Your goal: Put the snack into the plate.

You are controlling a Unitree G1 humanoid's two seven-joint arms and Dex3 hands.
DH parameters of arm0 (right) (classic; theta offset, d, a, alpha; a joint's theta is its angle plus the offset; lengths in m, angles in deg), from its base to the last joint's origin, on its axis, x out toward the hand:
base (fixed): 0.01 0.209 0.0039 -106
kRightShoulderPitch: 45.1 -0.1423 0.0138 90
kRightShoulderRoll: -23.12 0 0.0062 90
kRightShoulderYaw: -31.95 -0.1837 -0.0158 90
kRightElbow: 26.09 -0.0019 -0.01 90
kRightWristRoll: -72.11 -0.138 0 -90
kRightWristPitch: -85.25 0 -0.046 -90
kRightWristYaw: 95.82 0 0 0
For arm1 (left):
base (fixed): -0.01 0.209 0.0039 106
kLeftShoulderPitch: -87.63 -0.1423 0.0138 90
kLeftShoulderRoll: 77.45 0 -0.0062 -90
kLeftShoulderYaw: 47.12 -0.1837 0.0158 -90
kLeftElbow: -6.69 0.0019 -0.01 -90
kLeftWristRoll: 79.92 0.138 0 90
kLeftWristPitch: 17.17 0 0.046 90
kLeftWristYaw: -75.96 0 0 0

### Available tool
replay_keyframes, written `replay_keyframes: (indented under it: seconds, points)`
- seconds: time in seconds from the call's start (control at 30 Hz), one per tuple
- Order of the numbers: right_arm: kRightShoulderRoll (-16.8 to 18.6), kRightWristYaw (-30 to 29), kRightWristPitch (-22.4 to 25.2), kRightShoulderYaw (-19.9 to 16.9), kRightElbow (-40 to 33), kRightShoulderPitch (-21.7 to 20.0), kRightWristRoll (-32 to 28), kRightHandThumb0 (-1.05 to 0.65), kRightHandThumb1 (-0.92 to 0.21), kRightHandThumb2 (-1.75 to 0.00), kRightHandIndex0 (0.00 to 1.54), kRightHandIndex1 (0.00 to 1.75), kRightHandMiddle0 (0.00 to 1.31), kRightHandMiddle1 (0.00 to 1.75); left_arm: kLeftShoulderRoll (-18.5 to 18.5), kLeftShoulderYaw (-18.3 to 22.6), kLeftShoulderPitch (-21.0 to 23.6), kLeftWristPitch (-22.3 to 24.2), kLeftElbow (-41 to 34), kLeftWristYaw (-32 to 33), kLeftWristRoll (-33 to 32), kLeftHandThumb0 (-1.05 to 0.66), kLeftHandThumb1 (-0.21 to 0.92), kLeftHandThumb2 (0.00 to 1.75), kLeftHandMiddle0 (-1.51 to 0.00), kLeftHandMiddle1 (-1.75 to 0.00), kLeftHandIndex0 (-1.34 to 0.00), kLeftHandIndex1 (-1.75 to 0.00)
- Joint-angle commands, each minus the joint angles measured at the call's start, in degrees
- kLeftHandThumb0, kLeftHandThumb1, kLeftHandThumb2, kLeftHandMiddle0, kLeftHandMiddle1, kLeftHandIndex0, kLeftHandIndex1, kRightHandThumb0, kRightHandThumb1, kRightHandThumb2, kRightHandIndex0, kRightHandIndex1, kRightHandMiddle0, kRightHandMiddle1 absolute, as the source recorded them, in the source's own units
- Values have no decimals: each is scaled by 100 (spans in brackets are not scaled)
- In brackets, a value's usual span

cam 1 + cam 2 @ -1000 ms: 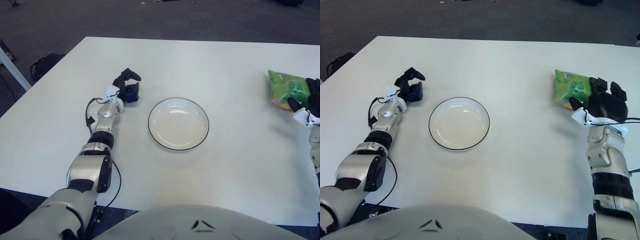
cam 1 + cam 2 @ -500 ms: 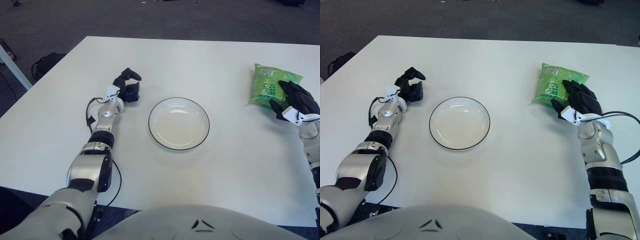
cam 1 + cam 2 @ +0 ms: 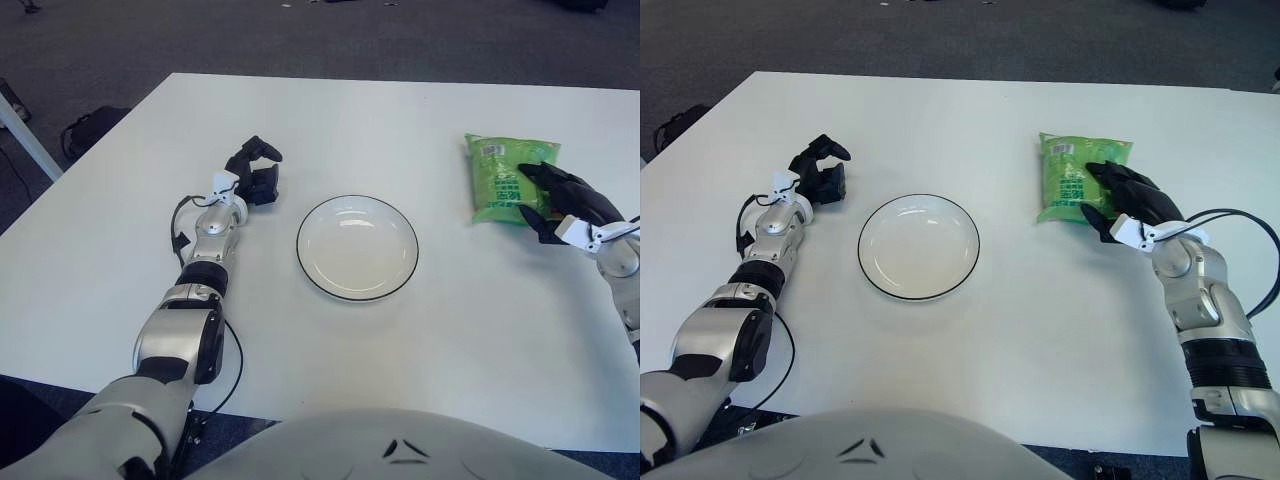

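A green snack bag (image 3: 500,176) is right of the white plate (image 3: 357,247) with a dark rim, which sits mid-table and holds nothing. My right hand (image 3: 566,204) grips the bag's right side, fingers over its top and thumb under its edge; the bag is roughly a hand's width from the plate's rim. It also shows in the right eye view (image 3: 1072,173). My left hand (image 3: 256,172) rests on the table left of the plate, fingers curled, holding nothing.
The white table (image 3: 400,360) ends at its far edge against dark carpet (image 3: 300,40). A dark bag (image 3: 88,128) lies on the floor beyond the table's left edge. A black cable (image 3: 1250,225) loops beside my right forearm.
My right hand has carried the green snack bag leftward from the table's right edge toward the plate. The left hand has not moved.
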Motion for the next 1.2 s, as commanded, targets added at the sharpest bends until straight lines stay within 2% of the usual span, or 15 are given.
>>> replay_keyframes:
  seconds: [0.0, 0.57, 1.17]
  points:
    - [-72, 226, -94, 81, -193, 107, -104, -99, -92, -112, 15, 11, 0, 63, 20, -55, -409, 248, 351, -24, 90, -43, 48, 111, -123, -175, -48, -175]
    - [173, 528, -45, 237, -353, -79, -324, -96, -92, -104, 22, 16, 0, 75, 24, -97, -415, 216, 349, 33, 140, -43, 49, 110, -122, -175, -48, -175]
    - [296, 305, -439, 611, 69, -393, -162, -86, -92, -98, 23, 22, 0, 80, 62, -91, -425, 249, 318, 59, 126, -42, 50, 108, -119, -175, -47, -175]
